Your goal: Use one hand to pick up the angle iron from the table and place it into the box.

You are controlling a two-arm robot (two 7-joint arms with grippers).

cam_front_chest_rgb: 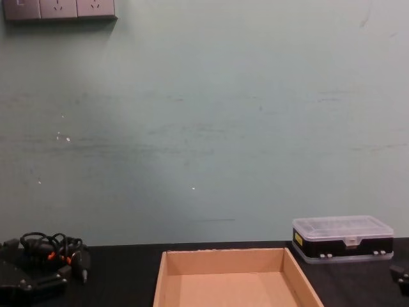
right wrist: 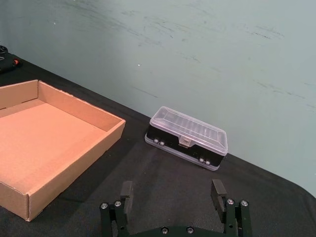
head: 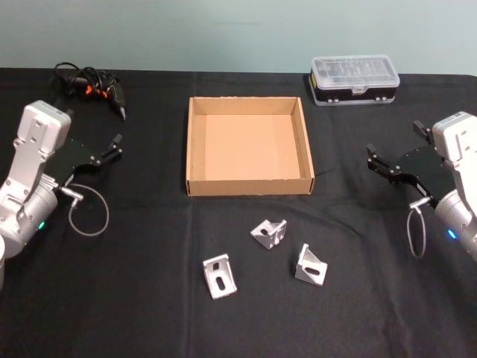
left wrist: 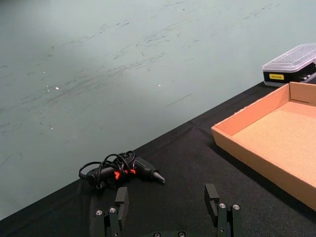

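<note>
Three silver angle irons lie on the black table (head: 112, 313) in front of the box: one at the front left (head: 219, 276), one in the middle (head: 268, 233), one at the right (head: 310, 265). The tan cardboard box (head: 250, 187) stands empty at the table's centre, seen also from the left wrist (left wrist: 256, 153), the right wrist (right wrist: 74, 155) and the chest (cam_front_chest_rgb: 223, 261). My left gripper (head: 113, 149) (left wrist: 167, 200) hovers open left of the box. To the right of the box my right gripper (head: 376, 162) (right wrist: 172, 194) hangs open. Neither holds anything.
A black plastic case with a clear lid (head: 355, 79) (right wrist: 187, 138) (cam_front_chest_rgb: 342, 238) sits at the back right. A black tool with a coiled cable (head: 93, 86) (left wrist: 123, 170) (cam_front_chest_rgb: 54, 249) lies at the back left. A pale green wall rises behind the table.
</note>
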